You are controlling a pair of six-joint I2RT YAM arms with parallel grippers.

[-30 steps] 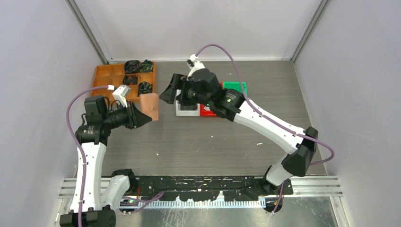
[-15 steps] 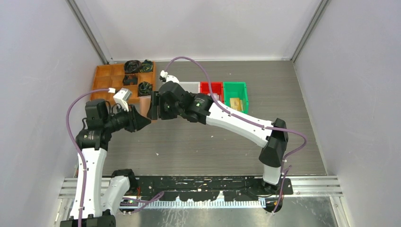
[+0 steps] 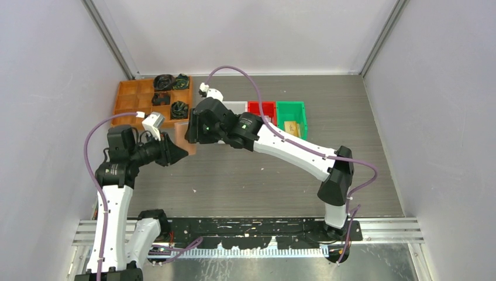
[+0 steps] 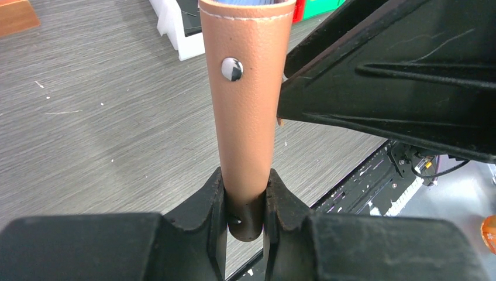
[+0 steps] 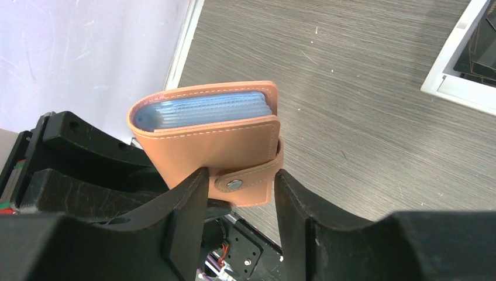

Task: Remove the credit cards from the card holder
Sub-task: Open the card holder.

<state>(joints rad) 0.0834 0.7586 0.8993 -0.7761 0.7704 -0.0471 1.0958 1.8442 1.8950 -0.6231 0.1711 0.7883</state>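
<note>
Between the fingers of the left gripper (image 4: 244, 193): the tan card holder (image 4: 245, 117), pinched at one narrow end, its length pointing straight out from the gripper, clear of the bench (image 4: 88, 117). Gripper is clamped tight on the leather.

Far end of the holder from the left gripper: blue card sleeves (image 5: 205, 111) show in the open edge, all seated inside. Strap (image 5: 256, 172) wraps the side and is fastened at the snap (image 5: 234, 185).

Right gripper (image 5: 240, 181) faces the left gripper across the holder. Its fingers are spread, one on each side of the strap end, with the snap midway between them. Contact with the leather: cannot tell.

Beyond the right gripper on the bench: white bin (image 3: 234, 106), red bin (image 3: 261, 108), green bin (image 3: 290, 114) in a row. Behind the left gripper: wooden tray (image 3: 131, 93).
</note>
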